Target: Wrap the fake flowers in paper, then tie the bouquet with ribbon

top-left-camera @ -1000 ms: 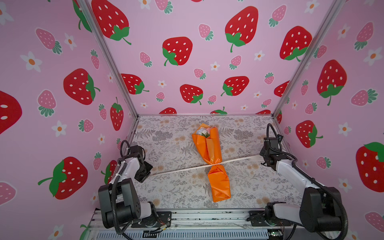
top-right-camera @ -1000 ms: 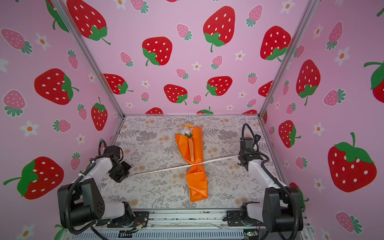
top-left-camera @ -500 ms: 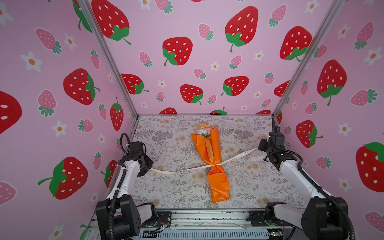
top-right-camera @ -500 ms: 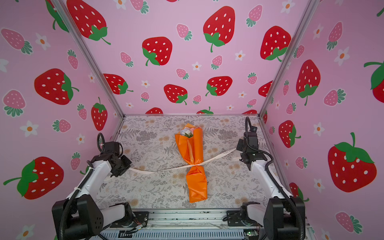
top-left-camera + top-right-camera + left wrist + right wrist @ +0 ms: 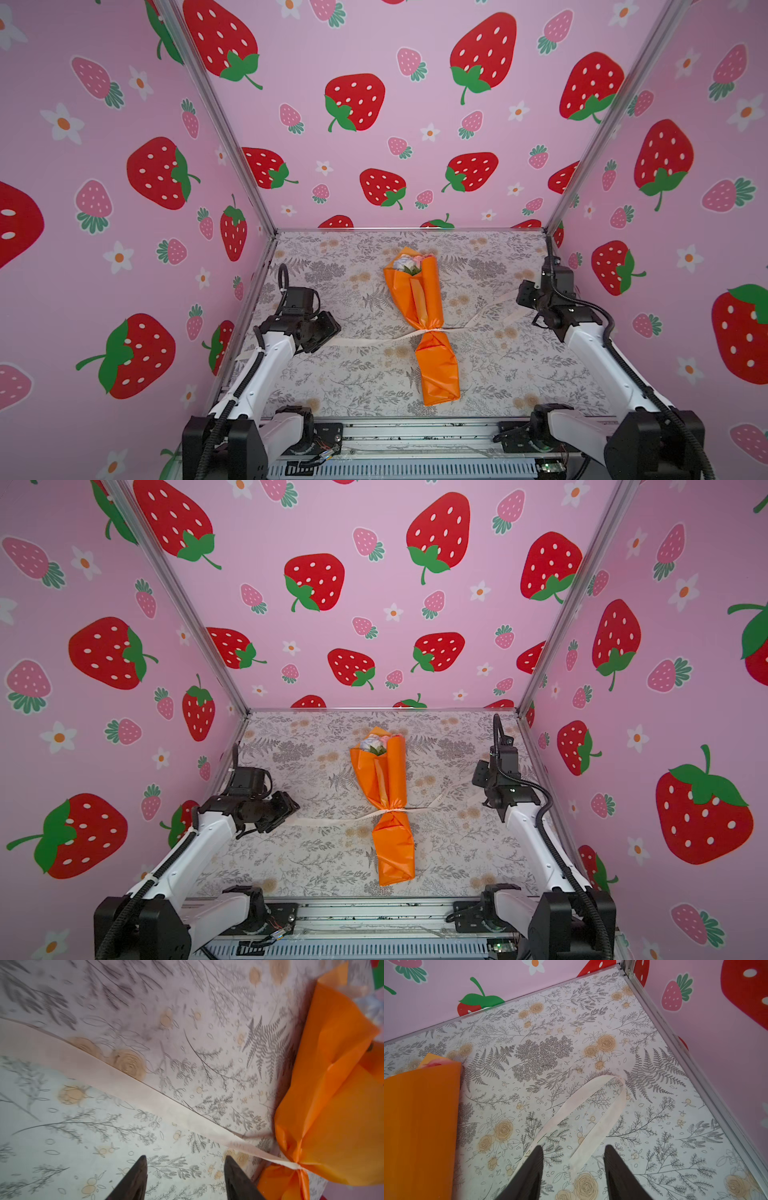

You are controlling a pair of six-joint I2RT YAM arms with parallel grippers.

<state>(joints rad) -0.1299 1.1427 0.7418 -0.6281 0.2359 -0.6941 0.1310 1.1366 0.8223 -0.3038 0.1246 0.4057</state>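
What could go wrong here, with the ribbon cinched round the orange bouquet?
1. The left gripper and right gripper both stand open, holding nothing, and the ribbon ends lie slack; the knot might loosen around the bouquet.
2. The ribbon's right end curls in a loop right by the right gripper's fingers; a move there could snag it and drag the bouquet.

Faint lettering on the cream ribbon (image 5: 141,1091) — blurred, not legible

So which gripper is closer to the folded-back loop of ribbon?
Right. The right gripper sits open right at the loop; the left gripper is beyond the bouquet, at the ribbon's other tail.
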